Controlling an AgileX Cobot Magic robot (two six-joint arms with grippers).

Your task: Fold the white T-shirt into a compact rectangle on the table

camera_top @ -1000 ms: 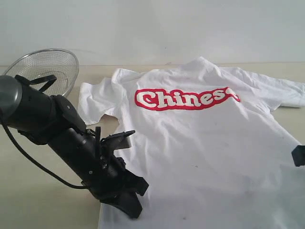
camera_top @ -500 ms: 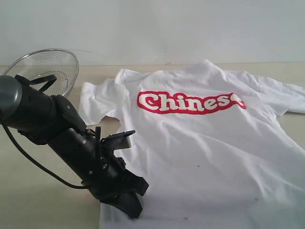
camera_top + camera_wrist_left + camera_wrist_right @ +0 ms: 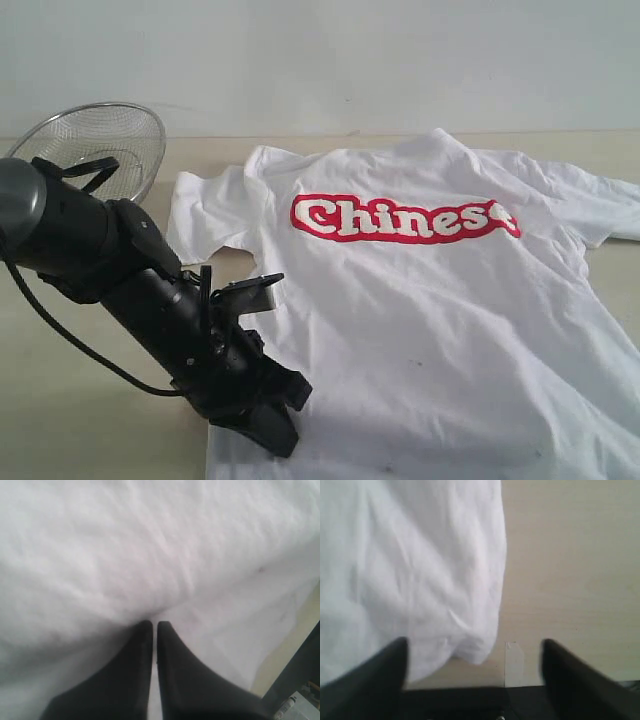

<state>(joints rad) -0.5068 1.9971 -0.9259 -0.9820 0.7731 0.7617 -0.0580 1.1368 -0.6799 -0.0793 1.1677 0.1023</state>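
Observation:
The white T-shirt (image 3: 420, 320) lies spread on the table (image 3: 90, 420), its red band with white lettering facing up. My left gripper (image 3: 272, 438) is at the shirt's near left hem, shut on the fabric. In the left wrist view the cloth (image 3: 150, 545) puckers toward the closed tips of that gripper (image 3: 154, 624). My right gripper (image 3: 474, 641) is out of the exterior view. It stands open, well above the table (image 3: 570, 555). A loose corner of the shirt (image 3: 410, 555) lies on the table below its fingers, ungripped.
A wire-mesh metal bowl (image 3: 100, 140) stands at the back left, behind my left arm. A small strip of clear tape (image 3: 514, 660) is stuck on the tabletop near my right gripper. A pale wall runs behind the table.
The shirt slid a little to the right and flattened. My right gripper, at the exterior view's right edge a second ago, has left that view and opened. The left arm stayed still.

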